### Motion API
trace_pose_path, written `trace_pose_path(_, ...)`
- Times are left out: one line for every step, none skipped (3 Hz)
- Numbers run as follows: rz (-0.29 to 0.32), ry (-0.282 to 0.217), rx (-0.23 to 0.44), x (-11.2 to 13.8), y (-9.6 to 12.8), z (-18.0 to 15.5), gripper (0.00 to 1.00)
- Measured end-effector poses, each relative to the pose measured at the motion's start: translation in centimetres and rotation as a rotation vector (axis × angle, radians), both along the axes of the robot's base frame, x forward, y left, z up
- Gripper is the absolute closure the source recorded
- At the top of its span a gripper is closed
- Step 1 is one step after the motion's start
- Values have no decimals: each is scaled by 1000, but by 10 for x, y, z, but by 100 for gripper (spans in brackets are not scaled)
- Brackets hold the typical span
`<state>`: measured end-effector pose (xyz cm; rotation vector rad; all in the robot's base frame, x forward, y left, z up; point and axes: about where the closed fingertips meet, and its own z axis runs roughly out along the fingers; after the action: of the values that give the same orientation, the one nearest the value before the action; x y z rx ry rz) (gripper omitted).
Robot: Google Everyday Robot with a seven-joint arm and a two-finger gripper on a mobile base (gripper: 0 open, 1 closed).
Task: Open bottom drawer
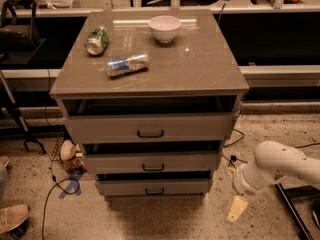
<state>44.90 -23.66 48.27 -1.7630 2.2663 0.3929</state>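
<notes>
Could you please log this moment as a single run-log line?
phase: pre-grasp | gripper: low, right of cabinet, apart from bottom drawer | handle: untouched
</notes>
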Motion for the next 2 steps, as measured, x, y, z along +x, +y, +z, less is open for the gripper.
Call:
trace_pose_path(14, -4, -42, 9, 9, -34, 0)
trace_pose_path(44, -30, -106, 32, 24, -106, 0)
